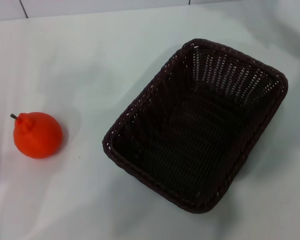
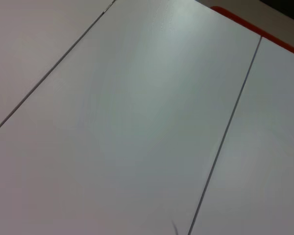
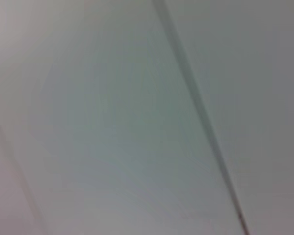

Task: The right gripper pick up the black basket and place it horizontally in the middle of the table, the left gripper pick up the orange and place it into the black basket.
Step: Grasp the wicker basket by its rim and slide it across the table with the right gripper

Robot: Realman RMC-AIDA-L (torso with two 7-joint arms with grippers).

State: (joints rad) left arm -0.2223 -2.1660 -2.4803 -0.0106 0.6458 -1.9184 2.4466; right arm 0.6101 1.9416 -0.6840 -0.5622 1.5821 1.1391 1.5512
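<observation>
The black basket [image 1: 197,125] lies on the white table [image 1: 90,65] right of centre in the head view, turned at an angle, with one corner pointing to the far side. It holds nothing. The orange [image 1: 37,135] rests on the table at the left, apart from the basket, its stem pointing up and to the left. Neither gripper shows in any view. The two wrist views show mostly pale flat panels with thin dark seams.
A thin dark seam [image 1: 22,7] and the table's far edge run along the top of the head view. In the left wrist view an orange-red strip [image 2: 245,22] edges a pale panel.
</observation>
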